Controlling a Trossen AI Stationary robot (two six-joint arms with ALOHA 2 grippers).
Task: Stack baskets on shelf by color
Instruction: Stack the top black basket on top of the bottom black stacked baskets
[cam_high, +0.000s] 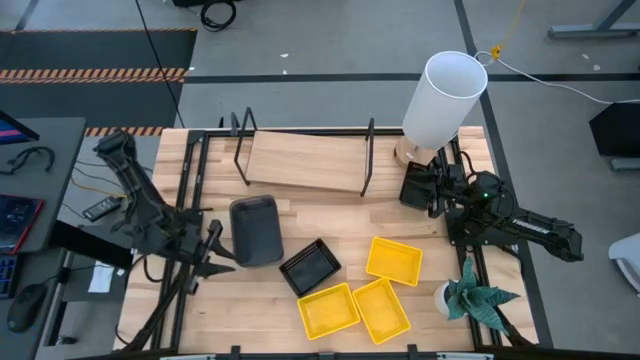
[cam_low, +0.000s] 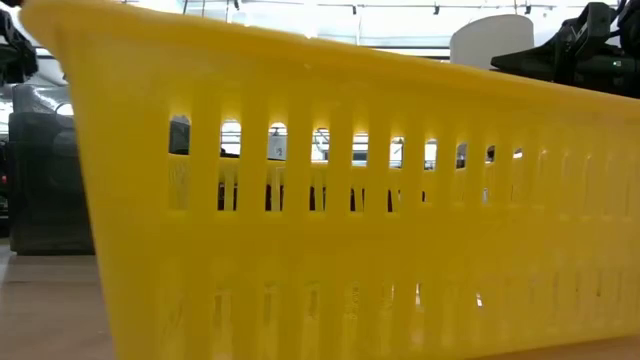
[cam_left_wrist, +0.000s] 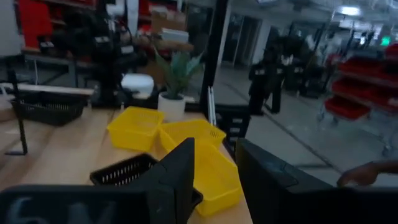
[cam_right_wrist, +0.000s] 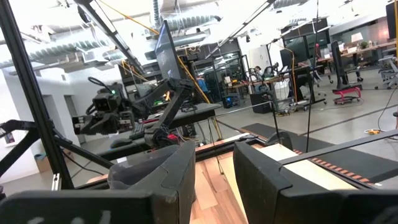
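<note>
A smoky grey basket (cam_high: 255, 230) lies flat on the slatted tabletop, left of centre. A black slatted basket (cam_high: 310, 266) lies beside its near right corner. Three yellow baskets (cam_high: 393, 260) (cam_high: 328, 309) (cam_high: 382, 309) lie on the tabletop toward the near right; one of them fills the low view (cam_low: 330, 200). The light-wood shelf (cam_high: 305, 160) with black wire end frames stands at the far middle. My left gripper (cam_high: 220, 250) (cam_left_wrist: 214, 180) is open just left of the grey basket, pointing level toward the black basket (cam_left_wrist: 124, 171). My right gripper (cam_high: 408, 188) (cam_right_wrist: 214, 180) waits open right of the shelf.
A tall white cylinder lamp (cam_high: 445, 95) stands at the far right corner, and a small potted plant (cam_high: 475, 298) at the near right edge. Bare tabletop lies between the shelf and the baskets. A person's hand (cam_left_wrist: 367, 174) shows beyond the table in the left wrist view.
</note>
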